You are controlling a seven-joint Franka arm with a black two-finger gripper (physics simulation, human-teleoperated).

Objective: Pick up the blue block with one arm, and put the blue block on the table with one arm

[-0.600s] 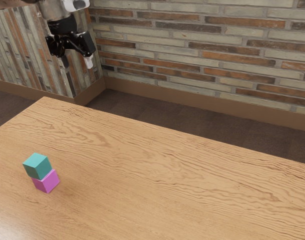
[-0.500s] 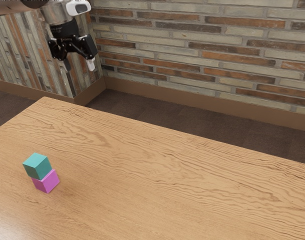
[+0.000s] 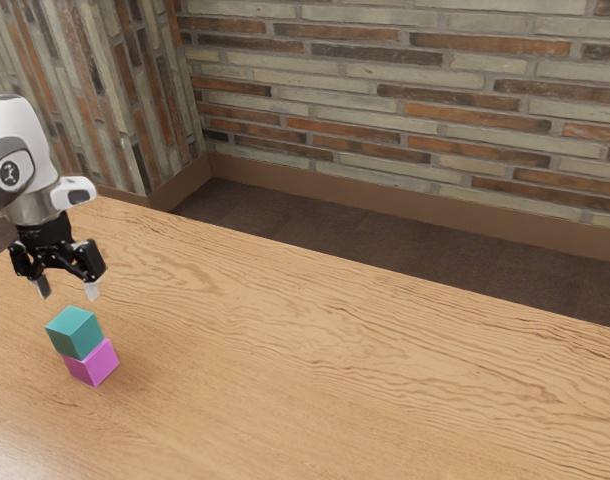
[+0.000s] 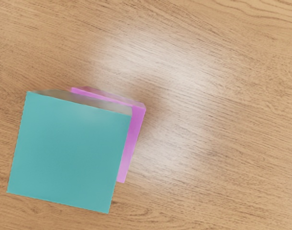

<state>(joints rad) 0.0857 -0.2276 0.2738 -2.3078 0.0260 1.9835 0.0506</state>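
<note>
My gripper [image 3: 68, 290] hangs just above the block stack in the exterior view, its two fingers spread apart with nothing between them. Below it, the teal-blue block [image 3: 75, 333] rests on top of a pink block [image 3: 93, 363], slightly offset from it. The wrist view looks down on the blue block [image 4: 70, 152], whose top face covers most of the pink block [image 4: 130, 143]. The pink block stands on the wooden table [image 3: 315, 370].
The table's far edge runs diagonally across the exterior view, with dark floor [image 3: 285, 219] and a brick-patterned wall [image 3: 405, 90] beyond it. Bare wood [image 4: 241, 143] surrounds the stack in the wrist view.
My gripper has come down from high above the table's far corner and toward the exterior view's left, to just over the stack. Both blocks have stayed where they were.
</note>
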